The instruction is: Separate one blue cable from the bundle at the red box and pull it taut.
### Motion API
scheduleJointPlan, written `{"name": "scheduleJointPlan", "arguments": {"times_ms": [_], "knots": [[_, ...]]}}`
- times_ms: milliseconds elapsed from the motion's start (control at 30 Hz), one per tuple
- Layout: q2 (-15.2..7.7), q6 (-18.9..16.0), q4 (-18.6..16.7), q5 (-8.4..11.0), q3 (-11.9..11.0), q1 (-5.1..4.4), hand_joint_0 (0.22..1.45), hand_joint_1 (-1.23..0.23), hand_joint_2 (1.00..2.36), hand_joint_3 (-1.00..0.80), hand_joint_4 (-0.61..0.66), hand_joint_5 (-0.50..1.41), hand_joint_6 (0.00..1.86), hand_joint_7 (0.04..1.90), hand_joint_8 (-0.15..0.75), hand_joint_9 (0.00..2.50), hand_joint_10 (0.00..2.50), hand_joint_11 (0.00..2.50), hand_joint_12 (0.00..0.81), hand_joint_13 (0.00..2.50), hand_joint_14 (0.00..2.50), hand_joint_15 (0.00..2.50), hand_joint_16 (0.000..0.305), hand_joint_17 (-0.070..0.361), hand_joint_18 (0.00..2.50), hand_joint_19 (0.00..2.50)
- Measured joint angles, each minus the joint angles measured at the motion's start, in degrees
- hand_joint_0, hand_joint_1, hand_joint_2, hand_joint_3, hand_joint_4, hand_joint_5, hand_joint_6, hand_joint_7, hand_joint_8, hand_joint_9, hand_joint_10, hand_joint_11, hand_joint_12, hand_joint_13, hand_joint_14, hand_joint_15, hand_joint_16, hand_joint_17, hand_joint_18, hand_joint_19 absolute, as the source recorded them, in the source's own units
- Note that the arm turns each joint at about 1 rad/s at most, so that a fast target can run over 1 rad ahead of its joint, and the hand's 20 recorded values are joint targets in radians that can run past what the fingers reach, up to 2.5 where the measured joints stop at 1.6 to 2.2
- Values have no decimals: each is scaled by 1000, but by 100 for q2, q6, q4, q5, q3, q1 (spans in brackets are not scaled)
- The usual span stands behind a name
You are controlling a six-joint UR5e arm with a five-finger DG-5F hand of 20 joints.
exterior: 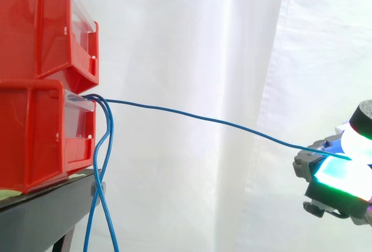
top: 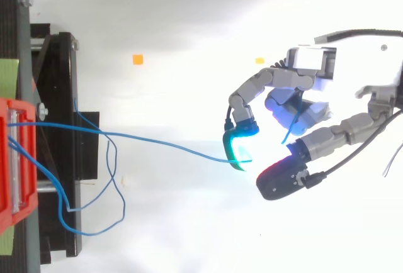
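Note:
Two stacked red bins stand on a black stand at the left. A bundle of blue cables comes out of the lower red bin. One blue cable runs from the bin's front out to the right in a long, slightly sagging line. Its far end is pinched between the glowing pads of the hand. From above, this blue cable reaches the cyan fingertip of the hand, whose fingers are curled round it. A short blue tail shows behind that finger.
The other blue cables hang down from the bin in front of the black stand and loop loosely below it. Two small orange markers lie on the white floor. A white curtain hangs behind.

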State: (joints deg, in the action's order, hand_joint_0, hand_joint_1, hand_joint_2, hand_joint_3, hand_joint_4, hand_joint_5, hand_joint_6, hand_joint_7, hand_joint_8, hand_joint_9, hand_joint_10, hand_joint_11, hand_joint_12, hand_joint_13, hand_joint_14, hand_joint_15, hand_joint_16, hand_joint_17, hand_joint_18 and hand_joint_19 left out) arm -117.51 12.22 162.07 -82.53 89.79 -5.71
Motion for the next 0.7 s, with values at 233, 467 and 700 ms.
{"name": "scheduleJointPlan", "arguments": {"times_ms": [233, 467, 700], "knots": [[0, 0, 0, 0, -2, 0, 690, -834, 1016, 44, -160, -129, 921, 1230, 334, 855, 2500, 1558, 418, 783, 2500, 1340, 47, 106, 1428, 1660], [0, 0, 0, 0, -1, -1, 690, -834, 1016, 44, -157, -129, 921, 1232, 332, 855, 2500, 1561, 417, 787, 2500, 1328, 47, 105, 1432, 1646], [0, 0, 0, 0, -1, -2, 691, -834, 1016, 41, -160, -129, 921, 1232, 334, 860, 2500, 1574, 417, 789, 2500, 1324, 46, 104, 1430, 1639]]}}
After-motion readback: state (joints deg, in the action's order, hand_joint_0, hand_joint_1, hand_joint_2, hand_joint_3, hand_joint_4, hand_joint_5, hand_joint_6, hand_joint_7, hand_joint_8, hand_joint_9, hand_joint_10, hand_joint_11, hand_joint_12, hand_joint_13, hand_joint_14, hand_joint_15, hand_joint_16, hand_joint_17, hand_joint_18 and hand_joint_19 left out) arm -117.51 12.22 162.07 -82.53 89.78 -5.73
